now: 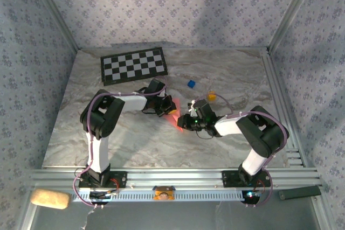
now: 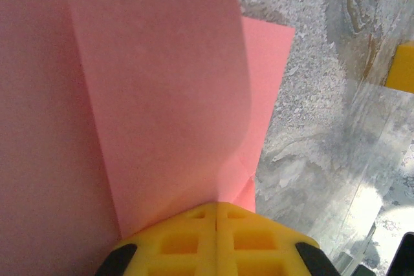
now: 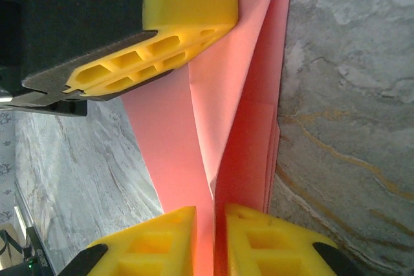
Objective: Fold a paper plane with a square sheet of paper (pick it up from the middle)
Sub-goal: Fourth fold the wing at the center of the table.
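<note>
The half-folded paper plane [image 1: 171,118] hangs mid-frame in the top view, pinched tight in our left claw [image 2: 215,210]. Our right claw [image 3: 210,218] stands narrowly parted around its crease. We judge it light, limp and easily crumpled, so best taken along the folded spine.

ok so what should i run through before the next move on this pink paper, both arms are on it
1. left gripper jaws shut on the pink paper: ok.
2. right gripper gripping the paper: cannot tell. The paper runs between its jaws, but a slim gap shows.
3. Folds in place: ok. A crease and stacked edges show in the right wrist view.
4. blue block and orange block apart from the paper: ok.
5. Paper resting on the table or lifted: cannot tell.
</note>
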